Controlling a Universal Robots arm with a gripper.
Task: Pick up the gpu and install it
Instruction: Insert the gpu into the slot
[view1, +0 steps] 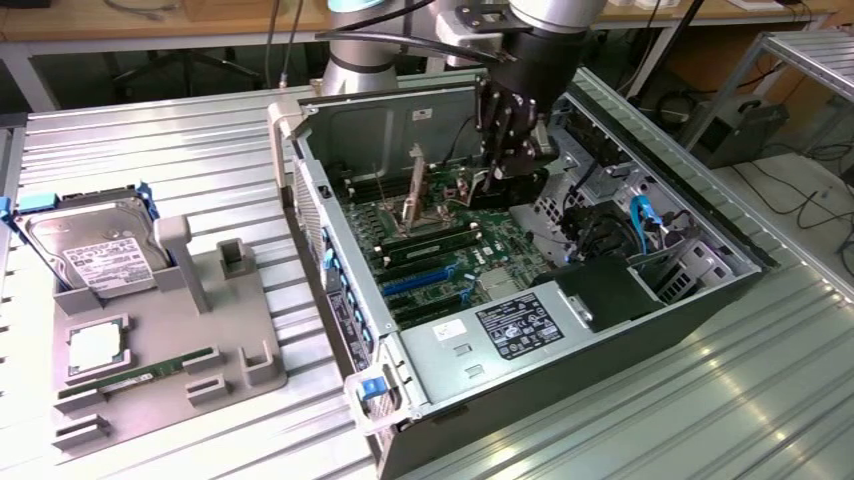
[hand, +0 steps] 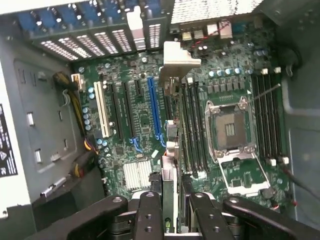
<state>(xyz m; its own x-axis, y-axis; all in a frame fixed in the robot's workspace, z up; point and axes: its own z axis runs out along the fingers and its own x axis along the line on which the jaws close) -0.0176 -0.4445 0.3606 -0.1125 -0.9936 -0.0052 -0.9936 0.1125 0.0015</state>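
The gpu (hand: 170, 150) is seen edge-on in the wrist view, a thin card standing upright with its silver end bracket (hand: 177, 60) towards the slotted rear wall of the case. My gripper (hand: 172, 212) is shut on it, a black finger (hand: 149, 215) on each side. The card hangs over the motherboard (hand: 145, 125), between the long blue slot (hand: 155, 107) and the memory slots (hand: 192, 125). Whether it touches a slot, I cannot tell. In the exterior view my gripper (view1: 505, 170) reaches down into the open computer case (view1: 334, 120).
On the exterior view's left, a grey holder (view1: 240, 340) carries a hard drive (view1: 94, 250), a processor chip (view1: 96, 345) and a green memory stick (view1: 140, 375). Inside the case are the open processor socket (hand: 230, 130), the power supply (view1: 521, 330) and cables (view1: 641, 225).
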